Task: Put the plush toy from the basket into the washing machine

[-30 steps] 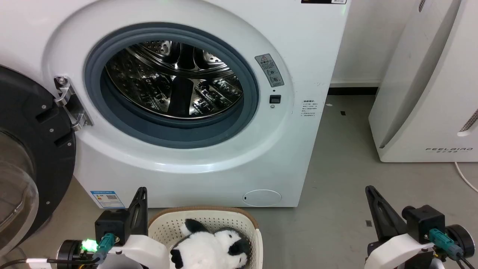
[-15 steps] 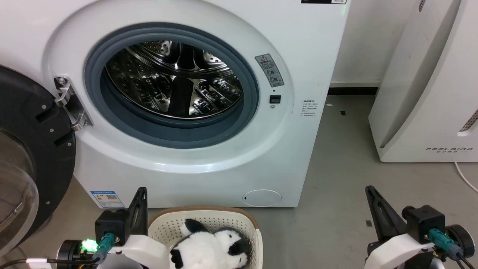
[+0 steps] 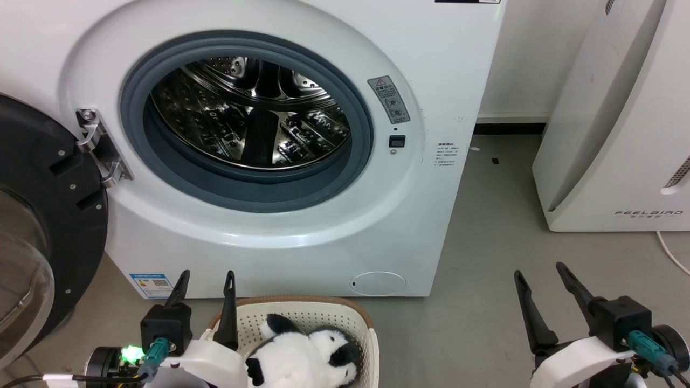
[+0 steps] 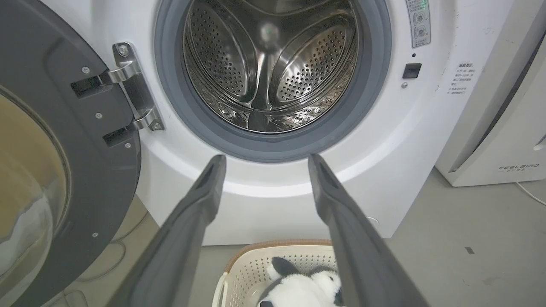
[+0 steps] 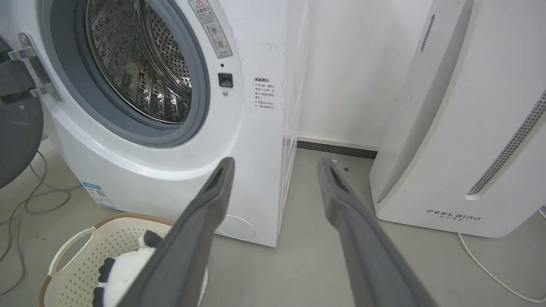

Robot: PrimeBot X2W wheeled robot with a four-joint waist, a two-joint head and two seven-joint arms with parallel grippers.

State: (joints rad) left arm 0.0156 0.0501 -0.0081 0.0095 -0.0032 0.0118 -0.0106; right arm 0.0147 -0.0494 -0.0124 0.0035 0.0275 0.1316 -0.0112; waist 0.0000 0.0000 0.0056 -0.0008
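Plush toy [image 3: 307, 355] in basket [image 3: 329, 318], cut off at our view's edge. Left gripper [image 3: 208, 274], right gripper [image 3: 539, 269]: jaws earlier together, now apart.

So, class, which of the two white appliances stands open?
The washing machine on the left: its round door is swung aside, baring the steel drum. The slanted FEELBIRD unit shows no opening.

**Robot arms, pair: both ends spread**

- left claw [image 3: 208, 274]: two dark fingers parted, pointing up the head view; pale wrist housing [image 3: 207, 360] beneath; green light [image 3: 128, 353] lit.
- right claw [image 3: 539, 269]: fingers parted alike, leaning slightly leftward; pale forearm [image 3: 579, 362] below.
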